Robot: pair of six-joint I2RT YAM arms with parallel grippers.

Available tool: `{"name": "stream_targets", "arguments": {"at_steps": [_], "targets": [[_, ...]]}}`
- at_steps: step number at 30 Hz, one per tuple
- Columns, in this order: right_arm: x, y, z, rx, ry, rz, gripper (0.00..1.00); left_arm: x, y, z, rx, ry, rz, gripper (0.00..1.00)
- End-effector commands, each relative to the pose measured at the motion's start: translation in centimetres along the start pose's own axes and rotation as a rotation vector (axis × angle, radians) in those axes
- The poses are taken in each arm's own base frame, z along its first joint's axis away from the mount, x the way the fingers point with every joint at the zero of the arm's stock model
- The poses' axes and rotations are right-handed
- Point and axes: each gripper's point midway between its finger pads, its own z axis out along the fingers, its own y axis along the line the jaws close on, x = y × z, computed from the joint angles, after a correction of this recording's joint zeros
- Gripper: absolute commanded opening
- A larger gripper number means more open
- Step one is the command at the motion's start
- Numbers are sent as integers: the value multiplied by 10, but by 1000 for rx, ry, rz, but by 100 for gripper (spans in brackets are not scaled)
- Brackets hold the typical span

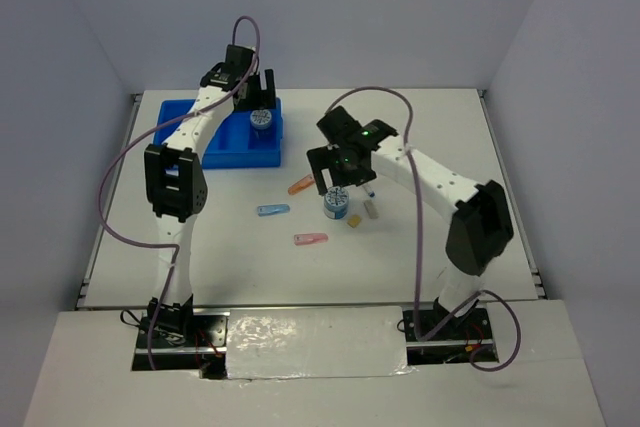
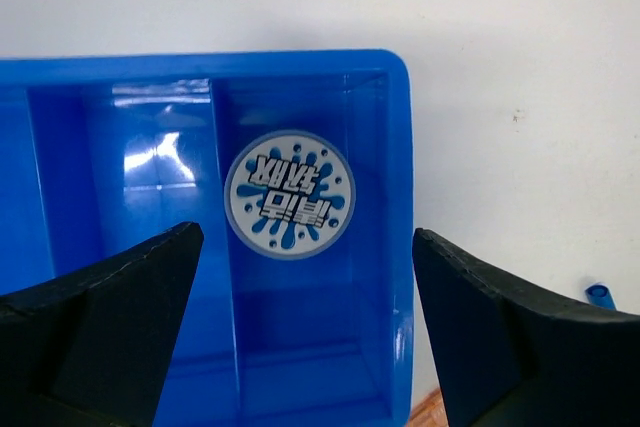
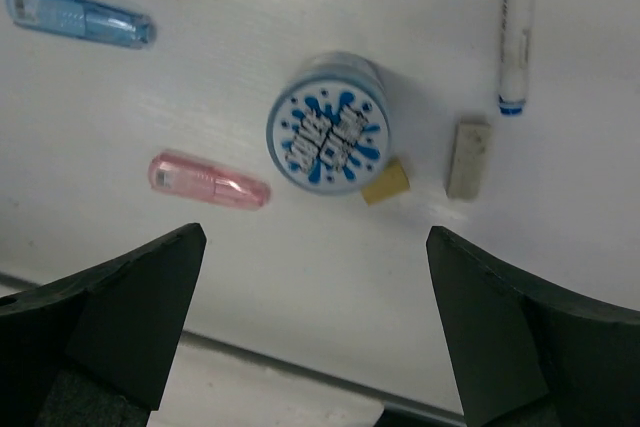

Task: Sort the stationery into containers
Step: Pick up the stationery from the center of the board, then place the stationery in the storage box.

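One tub stands in the tray's (image 2: 200, 67) end compartment; left hand (image 2: 308, 247) gapes above it, empty. Right hand (image 3: 316, 235) spread wide over second tub (image 3: 328, 137) on counter (image 3: 300, 277). Next, likely: descend, centre, close.

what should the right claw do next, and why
Probably lower the right claw straight down around the tub on the table and close on it. The claw is open above that tub, which sits roughly between its fingers. A tan block sits against its edge, so a centred descent seems wise. The other tub stands in the blue tray under the open left claw.
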Motion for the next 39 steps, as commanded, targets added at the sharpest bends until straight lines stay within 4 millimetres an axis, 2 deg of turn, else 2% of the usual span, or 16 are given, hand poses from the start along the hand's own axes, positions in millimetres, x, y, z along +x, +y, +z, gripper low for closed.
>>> {"name": "stream_targets", "arguments": {"at_steps": [1,5,9,11,12,15,16,20,22,24,25,29,35,36,37,39], "targets": [[-32,7,20,37,-86,-2,100,-46,-7,-65,-6,-112,-61,99],[-22,2,59,97,-18,-15,100,-37,11,-117,-99,-95,-134,99],[-10,-5,79,134,12,-17,100,-23,18,-174,-103,-111,-145,99],[0,-8,86,140,34,-20,99,2,26,-178,-124,-61,-125,99],[4,-5,89,123,44,-18,98,3,29,-194,-125,-78,-114,99],[14,0,95,92,62,-10,83,29,43,-210,-169,-45,-90,99],[15,-1,95,88,58,-3,73,42,48,-209,-185,-16,-80,99],[12,9,92,16,30,-3,56,56,59,-228,-211,-32,-58,99],[8,12,89,8,24,-10,41,60,62,-237,-214,-38,-52,99],[-4,18,71,-1,-2,-8,34,61,62,-247,-203,-35,-43,99],[-20,25,49,-33,-65,-4,34,61,62,-251,-201,-34,-42,99],[-69,69,-2,-245,-222,7,35,59,60,-273,-183,-72,-56,99],[-139,116,5,-363,-279,1,35,55,62,-306,-184,-109,-55,99],[-158,125,-7,-396,-327,4,36,56,63,-310,-184,-113,-54,99],[-161,131,9,-406,-312,5,36,57,63,-311,-178,-114,-48,99],[-180,143,5,-461,-361,-11,37,61,64,-317,-169,-118,-30,99]]}}
